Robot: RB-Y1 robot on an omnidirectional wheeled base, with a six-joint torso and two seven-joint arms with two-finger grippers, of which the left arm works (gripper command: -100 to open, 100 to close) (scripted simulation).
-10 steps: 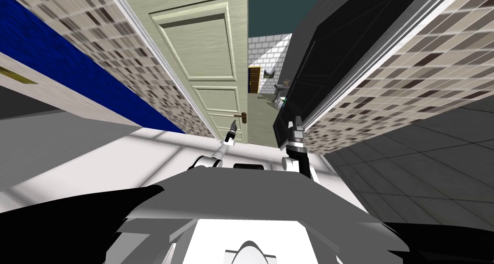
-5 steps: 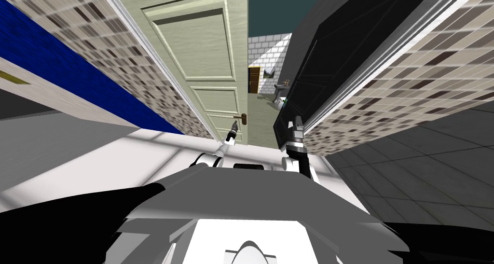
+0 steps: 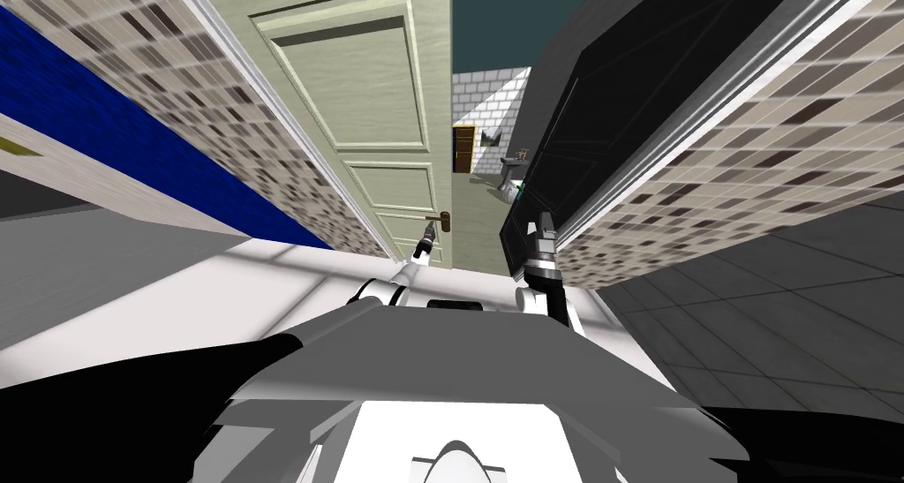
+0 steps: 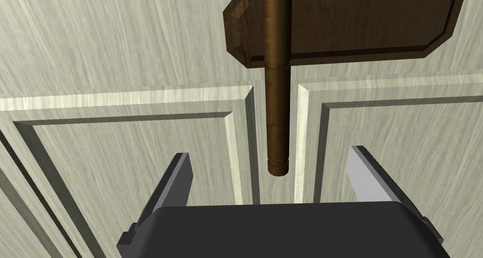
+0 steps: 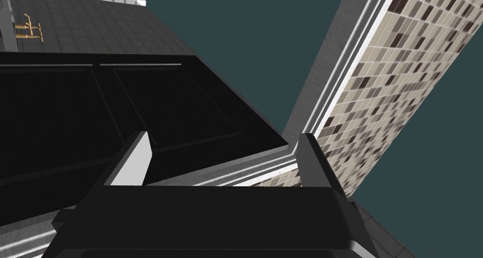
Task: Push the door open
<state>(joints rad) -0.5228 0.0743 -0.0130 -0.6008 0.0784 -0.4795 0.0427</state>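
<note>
Two grippers raised; the left one is doing the work.

Pale green panelled door (image 3: pixel 380 89) stands ajar just ahead, to my left. Its hinge side is against the tiled wall (image 3: pixel 265 151) and its free edge borders the gap into the room beyond. Brown lever handle (image 3: pixel 439 222) sits low on the door, near that free edge, on a dark backplate (image 4: pixel 344 24).

Left gripper (image 3: pixel 427 236) is close up to the door face, just beside the handle. Wrist view: blades spread wide, gripping nothing. The lever's tip lies between them, touching neither. Whether the blades touch the door face: cannot tell.

Right gripper (image 3: pixel 540 230) is held up by the dark panelled leaf (image 3: pixel 618 107) across the opening, blades likewise apart and empty.

Judgement: the door is a rigid hinged slab, already unlatched, and should swing with modest force. Best contact is the stile beside the handle, far from the hinges, for leverage. The painted face looks smooth and thin blades may skid, so press square-on. Avoid loading the lever, since it would likely pivot.
</note>
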